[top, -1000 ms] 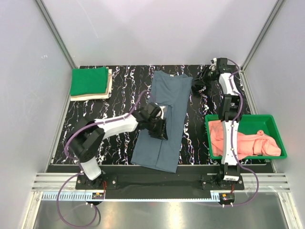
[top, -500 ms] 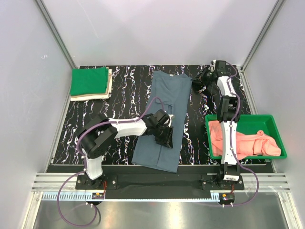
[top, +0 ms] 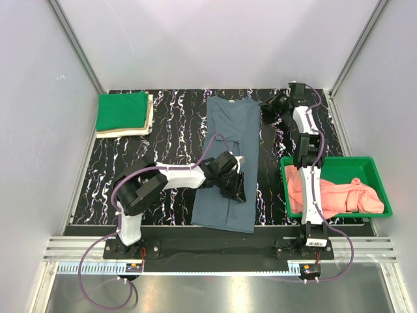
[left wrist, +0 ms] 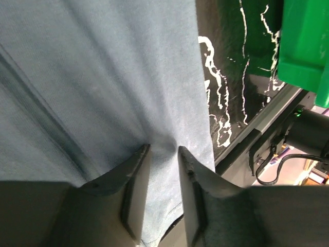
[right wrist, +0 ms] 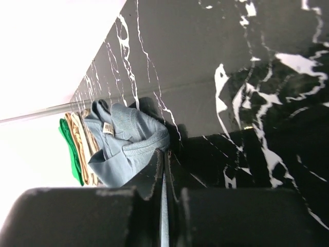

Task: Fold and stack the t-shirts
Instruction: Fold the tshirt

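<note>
One limp, light blue-grey shirt [top: 228, 130] lies flat mid bench [top: 169, 143], left end effector [left wrist: 163, 150] pressing on its near right part, right end effector [right wrist: 164, 154] shut at the far collar; probably best gripped at corners.

My left arm [top: 166, 176] bends low from its base out to the right, wrist tipped downward. Its pincer [left wrist: 163, 154] has the fingers [left wrist: 134, 190] drawn close, pressing on the blue-grey t-shirt [left wrist: 103, 77] with nothing between them. My right arm [top: 311, 176] stretches almost straight to the far edge, and its pincer [right wrist: 164, 159] points left with the fingers pressed flat together.
</note>
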### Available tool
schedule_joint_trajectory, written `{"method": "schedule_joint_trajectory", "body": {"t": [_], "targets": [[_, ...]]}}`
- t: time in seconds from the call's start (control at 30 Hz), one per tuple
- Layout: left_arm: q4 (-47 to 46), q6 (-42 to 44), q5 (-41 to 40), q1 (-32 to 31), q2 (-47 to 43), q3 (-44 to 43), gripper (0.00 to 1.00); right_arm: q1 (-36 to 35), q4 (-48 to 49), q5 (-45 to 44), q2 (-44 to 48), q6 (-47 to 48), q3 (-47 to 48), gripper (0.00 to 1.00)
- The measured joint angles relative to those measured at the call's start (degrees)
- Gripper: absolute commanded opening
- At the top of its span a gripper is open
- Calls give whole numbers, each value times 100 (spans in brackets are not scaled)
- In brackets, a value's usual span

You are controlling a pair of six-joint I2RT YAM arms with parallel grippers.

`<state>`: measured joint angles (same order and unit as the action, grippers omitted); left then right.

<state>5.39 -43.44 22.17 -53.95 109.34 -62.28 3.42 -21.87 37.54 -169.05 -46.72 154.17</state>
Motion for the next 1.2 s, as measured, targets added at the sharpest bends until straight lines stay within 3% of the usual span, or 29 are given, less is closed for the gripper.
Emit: {"method": "schedule_joint_trajectory", "body": {"t": [0.17,0.27,0.47,0.63,0.83,0.97,1.13,1.2], "targets": [[374,-11,0,33,-2,-240,47,-31,295,-94,48,-15,-146,33],[782,138,39,175,-140,-420,57,-26,468,-199,363,28,-629,36],[1386,660,120,1224,-1244,-289,57,122,201,-369,763,223,-1075,40],[1569,1084,-55,2293,-2162,446,57,251,-120,-479,1530,404,-1871,41],[1733,1191,-83,2258,-2262,1547,56,81,-350,-946,2955,850,-3021,41],[1714,1187,-98,2236,-2260,1882,50,-448,-433,-1480,3652,1244,-3407,40],[1445,1123,-74,2223,-2208,2092,14,-1469,-511,-2050,3790,1700,-3429,36],[1355,1054,-66,2170,-2208,2177,5,-1818,-645,-2203,3751,1818,-3429,35]]}}
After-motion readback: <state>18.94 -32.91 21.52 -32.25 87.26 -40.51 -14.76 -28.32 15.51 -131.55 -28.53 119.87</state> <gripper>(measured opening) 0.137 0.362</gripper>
